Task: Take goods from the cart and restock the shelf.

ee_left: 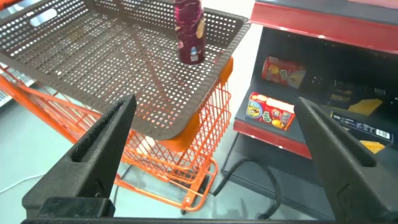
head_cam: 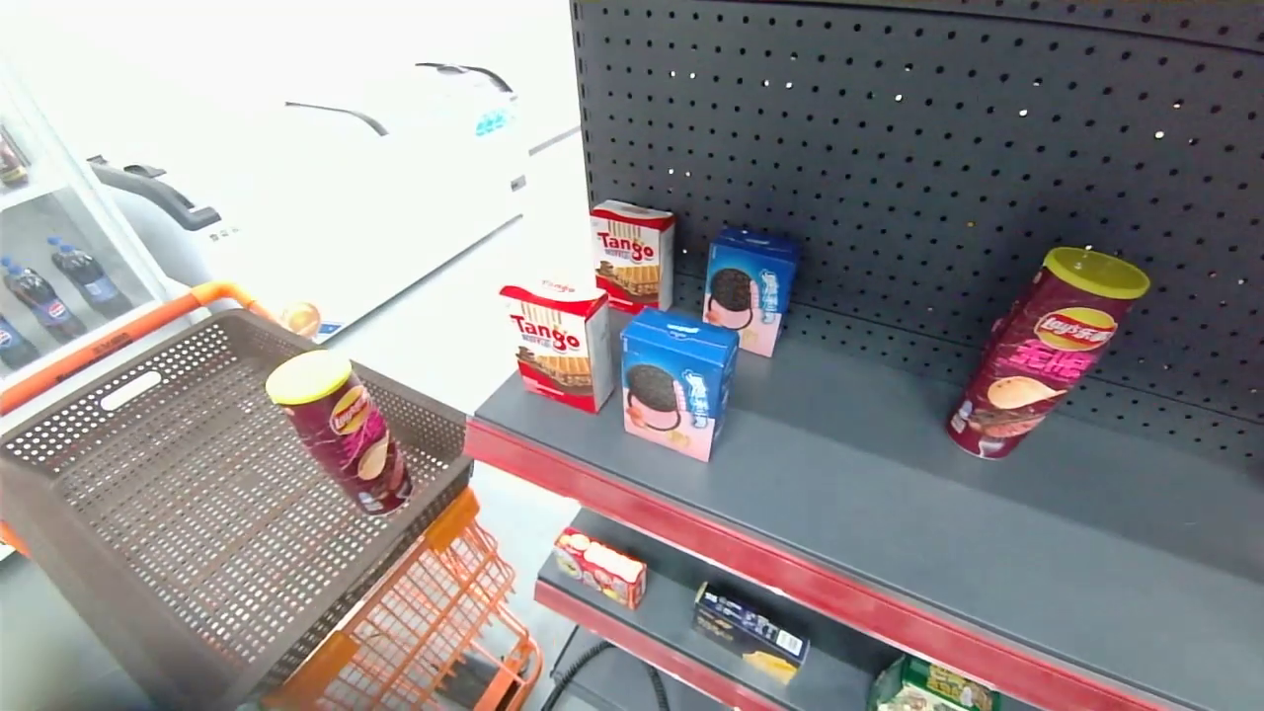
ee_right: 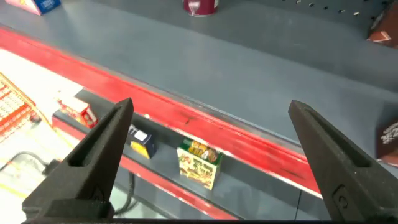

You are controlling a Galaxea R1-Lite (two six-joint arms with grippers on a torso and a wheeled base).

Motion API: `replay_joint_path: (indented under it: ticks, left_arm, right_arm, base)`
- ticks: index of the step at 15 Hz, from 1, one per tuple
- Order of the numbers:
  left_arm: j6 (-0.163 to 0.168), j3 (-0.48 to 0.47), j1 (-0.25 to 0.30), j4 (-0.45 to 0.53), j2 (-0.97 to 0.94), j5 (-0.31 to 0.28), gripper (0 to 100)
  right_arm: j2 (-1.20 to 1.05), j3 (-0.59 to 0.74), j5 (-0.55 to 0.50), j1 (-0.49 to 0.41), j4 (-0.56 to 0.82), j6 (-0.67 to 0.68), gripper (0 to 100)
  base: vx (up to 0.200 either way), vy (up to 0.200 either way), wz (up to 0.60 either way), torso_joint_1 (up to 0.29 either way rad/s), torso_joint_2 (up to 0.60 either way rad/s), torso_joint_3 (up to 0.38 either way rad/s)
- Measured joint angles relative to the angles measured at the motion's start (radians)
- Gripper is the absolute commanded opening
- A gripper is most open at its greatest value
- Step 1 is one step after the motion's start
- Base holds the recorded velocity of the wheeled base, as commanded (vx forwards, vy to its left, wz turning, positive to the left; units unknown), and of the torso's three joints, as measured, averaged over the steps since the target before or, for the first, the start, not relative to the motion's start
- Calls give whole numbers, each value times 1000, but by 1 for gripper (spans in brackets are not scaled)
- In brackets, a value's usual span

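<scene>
- The left arm's black two-fingered gripper (ee_left: 214,102) has matte black plastic fingers (ee_left: 93,155). Each is a long wedge, broad at the base and narrowing to a blunt, squared tip.
- Their faces are flat and plain, with bevelled edges that catch a dull grey sheen. A dark strip runs between their bases.
- The right arm's black two-fingered gripper (ee_right: 211,104) is of the same make. Its dark wedge-shaped fingers (ee_right: 339,162) are angular and smooth-sided, with the same faint sheen along the upper edges.
</scene>
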Motion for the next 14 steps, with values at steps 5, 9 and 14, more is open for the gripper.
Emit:
replay_joint_path:
  ticks: [5,9,14]
  left_arm:
    - [9,0,1,0,0,-4,100]
    - [11,-34,2,14,1,-1,100]
    - [7,-187,1,44,207,35,100]
  right_arm:
    - [0,0,0,0,0,0,100]
    - [0,0,0,0,0,0,100]
    - [0,0,0,0,0,0,100]
  base:
    - [0,0,0,0,0,0]
    - [0,0,0,0,0,0]
    - [0,0,0,0,0,0]
